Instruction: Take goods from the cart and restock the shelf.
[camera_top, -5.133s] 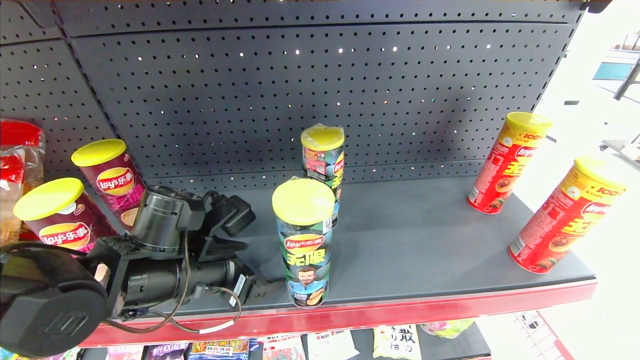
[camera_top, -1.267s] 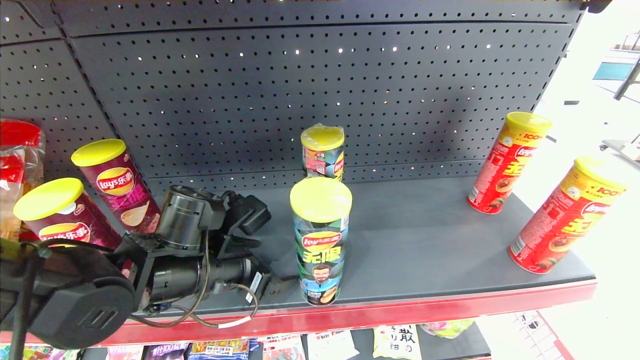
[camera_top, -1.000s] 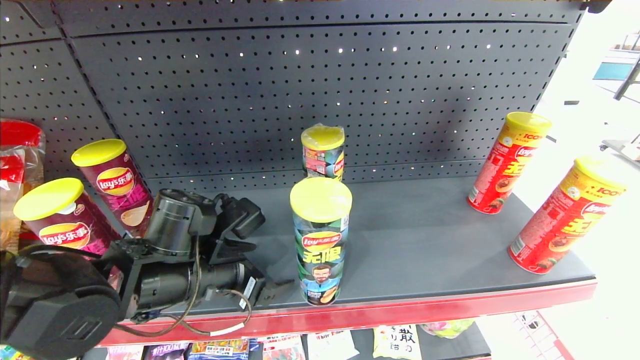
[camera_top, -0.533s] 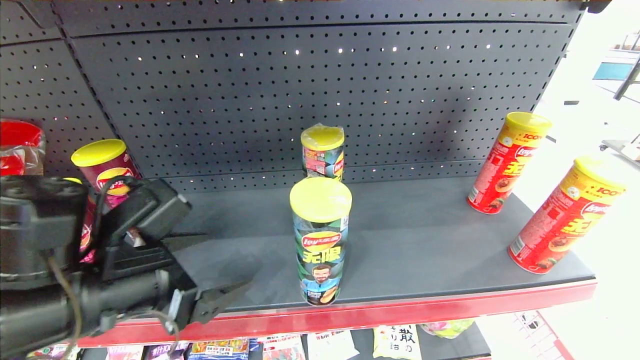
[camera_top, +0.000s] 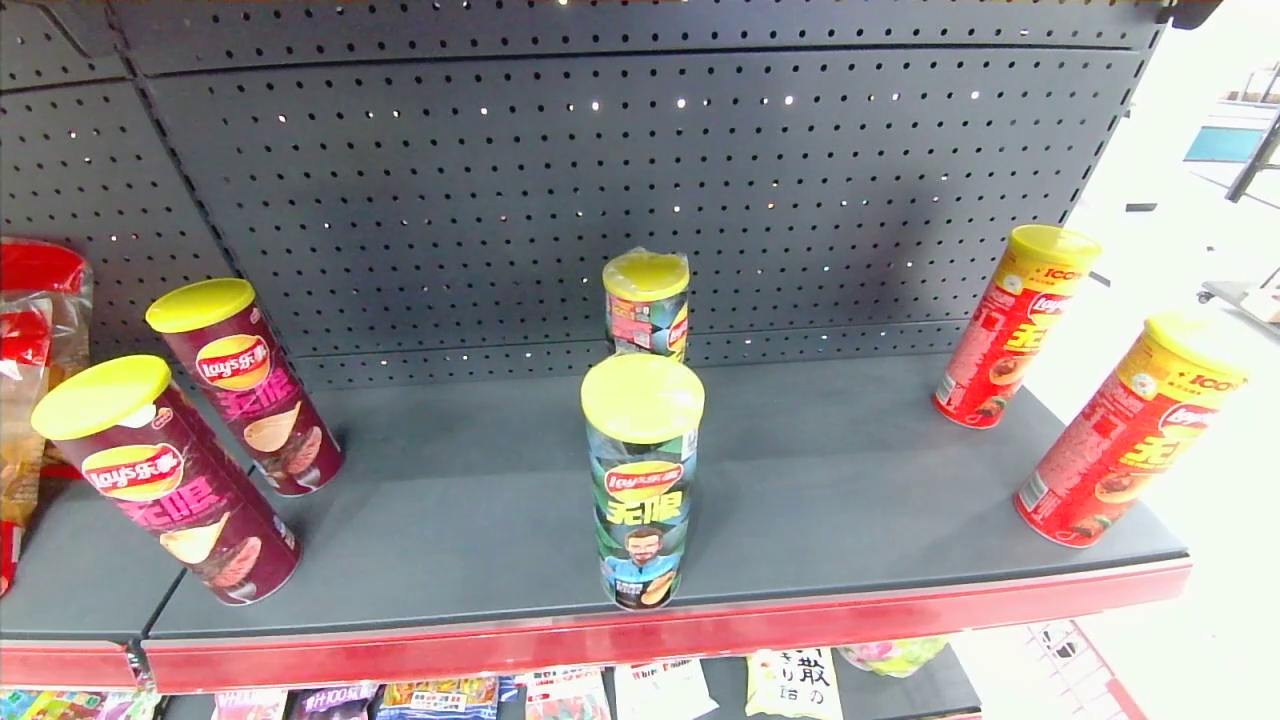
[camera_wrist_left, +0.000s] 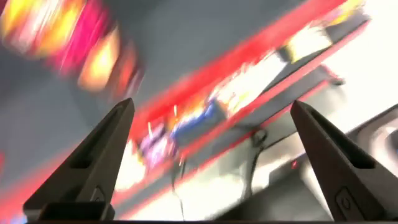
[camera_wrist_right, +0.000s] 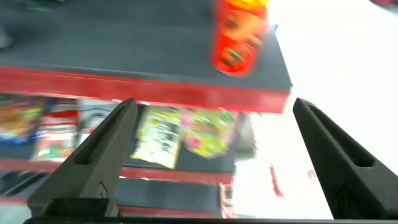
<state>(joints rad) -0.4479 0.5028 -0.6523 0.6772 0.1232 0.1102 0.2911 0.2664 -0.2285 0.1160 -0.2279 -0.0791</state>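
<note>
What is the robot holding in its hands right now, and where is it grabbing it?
Nothing. The left gripper and the right gripper are both open and empty; the chip cans stand on the shelf.

Rear green can (camera_top: 646, 300) partly hidden behind the front green can (camera_top: 640, 480); red bag (camera_top: 25, 330) cut by the left edge; lower-shelf packets (camera_top: 790, 680) cut off below; in the left wrist view, goods (camera_wrist_left: 68, 37) too blurred to identify
</note>
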